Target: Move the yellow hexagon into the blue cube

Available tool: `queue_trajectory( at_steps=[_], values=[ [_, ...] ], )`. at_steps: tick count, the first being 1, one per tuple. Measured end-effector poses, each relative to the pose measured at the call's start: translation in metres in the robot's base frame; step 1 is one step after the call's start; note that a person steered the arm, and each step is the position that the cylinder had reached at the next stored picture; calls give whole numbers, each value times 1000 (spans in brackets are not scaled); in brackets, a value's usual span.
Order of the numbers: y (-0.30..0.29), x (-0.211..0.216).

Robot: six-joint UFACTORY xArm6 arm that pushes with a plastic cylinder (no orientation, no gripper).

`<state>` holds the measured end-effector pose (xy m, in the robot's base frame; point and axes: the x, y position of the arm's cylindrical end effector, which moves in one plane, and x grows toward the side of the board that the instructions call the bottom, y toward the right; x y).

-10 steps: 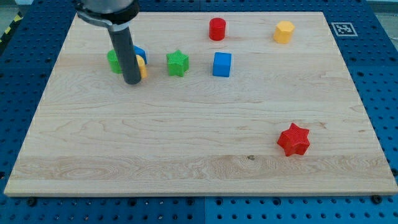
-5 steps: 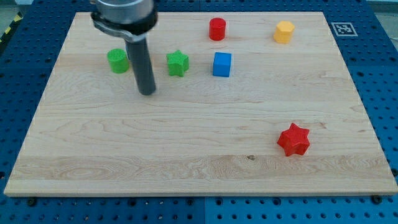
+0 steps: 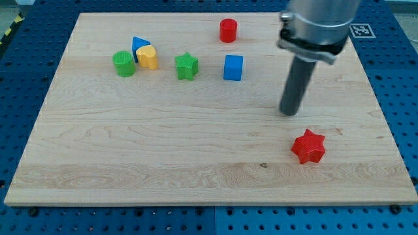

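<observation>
The blue cube (image 3: 233, 67) sits flat on the board, up and to the view's left of my tip (image 3: 289, 113), fairly near it. The yellow hexagon does not show; the rod likely hides it.

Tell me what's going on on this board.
My tip is down on the board's right side, touching no block, just above the red star and well right of the blue cube. The yellow hexagon cannot be seen now; the rod likely hides it. At upper left sit a green cylinder, a yellow block against a blue block, and a green star.
</observation>
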<state>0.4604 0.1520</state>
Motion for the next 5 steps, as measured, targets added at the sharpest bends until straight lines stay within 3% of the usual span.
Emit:
queue_trajectory(
  at_steps=[2, 3, 5],
  values=[
    [88, -86],
    [115, -158],
    [96, -210]
  ],
)
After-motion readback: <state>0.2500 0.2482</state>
